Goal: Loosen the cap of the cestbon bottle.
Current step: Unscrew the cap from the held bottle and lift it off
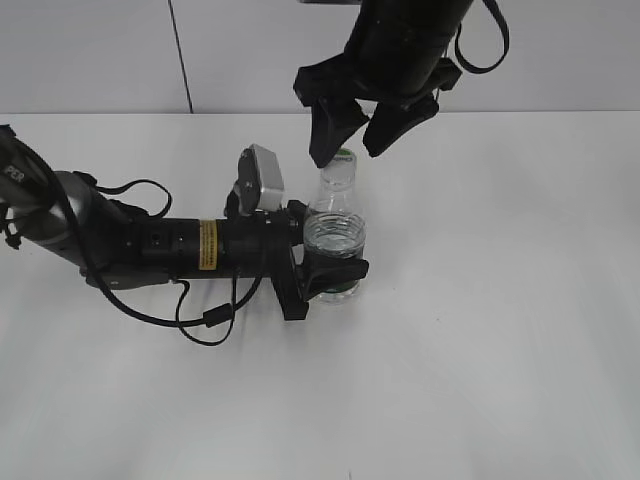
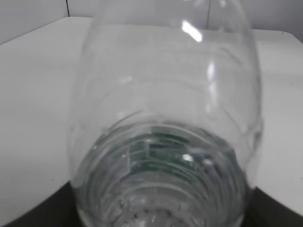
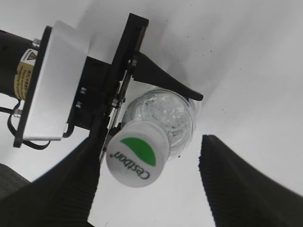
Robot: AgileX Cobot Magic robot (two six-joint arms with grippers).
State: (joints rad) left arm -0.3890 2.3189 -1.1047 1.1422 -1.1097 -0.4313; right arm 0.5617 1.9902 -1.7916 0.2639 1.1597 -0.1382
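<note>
The cestbon bottle stands upright on the white desk — long axis vertical, cap up — its lower body clenched by the left end effector. The right end effector hovers spread, straddling the cap.

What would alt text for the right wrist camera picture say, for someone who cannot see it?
Seen from above, a white cap with a green Cestbon logo tops a clear bottle, between the two open black fingers of the right gripper. The left gripper clamps the bottle lower down, over a white table.
</note>
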